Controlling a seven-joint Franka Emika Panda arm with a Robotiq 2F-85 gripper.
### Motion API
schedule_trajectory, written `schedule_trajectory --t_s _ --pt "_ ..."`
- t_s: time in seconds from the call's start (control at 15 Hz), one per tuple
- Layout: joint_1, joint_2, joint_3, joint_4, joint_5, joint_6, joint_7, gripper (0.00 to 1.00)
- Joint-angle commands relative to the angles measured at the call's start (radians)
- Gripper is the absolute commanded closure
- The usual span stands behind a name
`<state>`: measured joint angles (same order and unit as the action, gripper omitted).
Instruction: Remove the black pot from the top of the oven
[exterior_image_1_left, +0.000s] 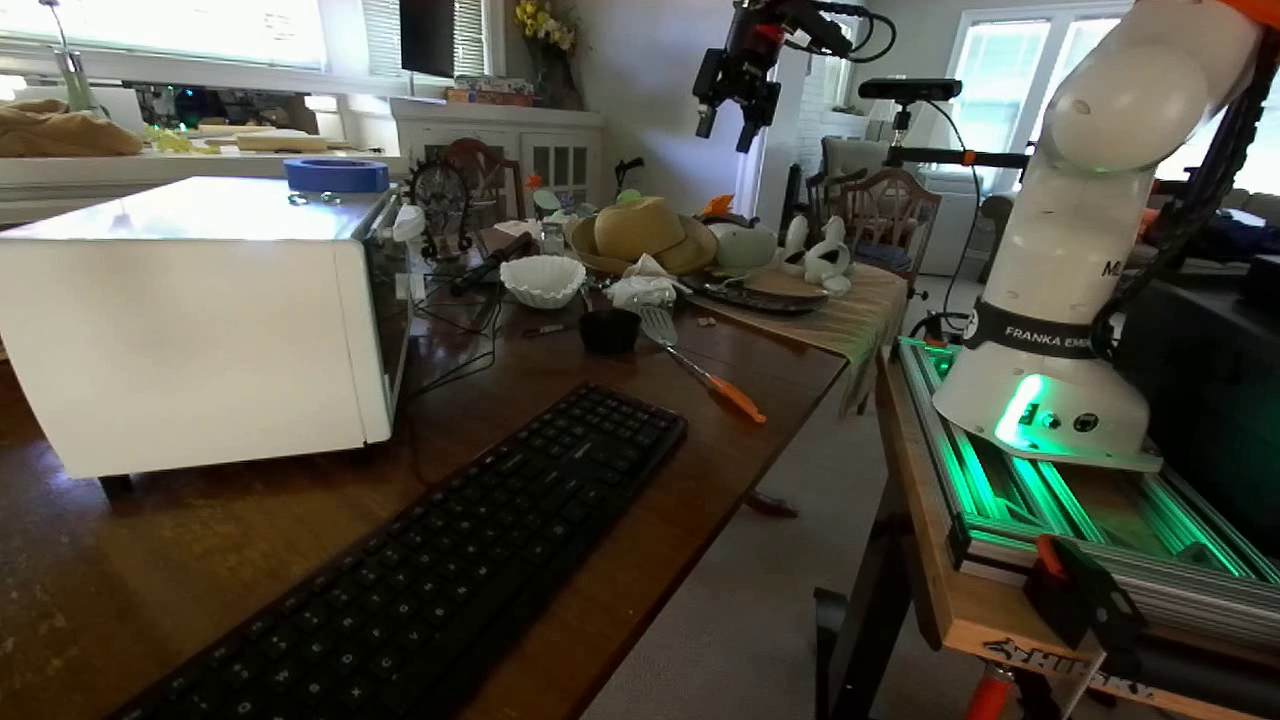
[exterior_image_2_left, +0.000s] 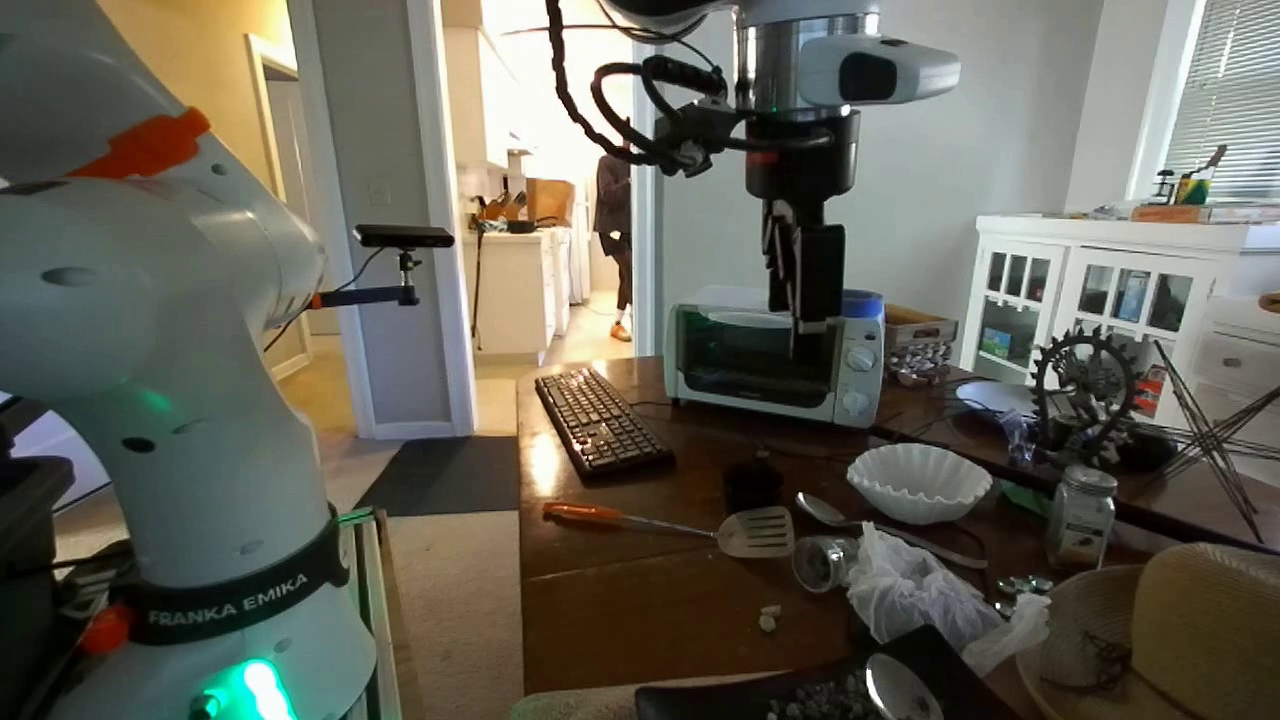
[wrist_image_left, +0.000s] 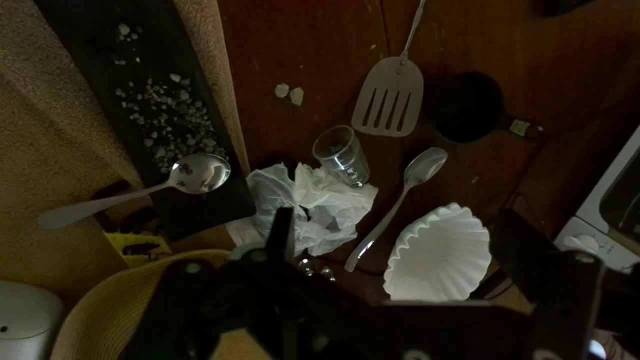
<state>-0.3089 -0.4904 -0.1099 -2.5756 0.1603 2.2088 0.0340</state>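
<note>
On the tabletop (exterior_image_2_left: 640, 620): black pot (wrist_image_left: 467, 107) is sitting, probably light, stiff
Handle (wrist_image_left: 521, 128): likely inviting grip
End effector (exterior_image_1_left: 726, 138): hanging wide

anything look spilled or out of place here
Yes: the clear glass lies on its side against the crumpled white wrapping, as if tipped over. Two pale lumps sit on the table, off the black tray that holds similar bits, perhaps strays.
</note>
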Motion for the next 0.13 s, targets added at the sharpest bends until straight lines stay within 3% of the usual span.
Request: schedule_trajectory --t_s 0.0,0.07 --pt "0.032 -0.002 -0.03 0.0 -0.019 0.0 0.014 0.0" --pt "0.032 -0.002 -0.03 -0.002 -0.02 0.0 0.014 0.0"
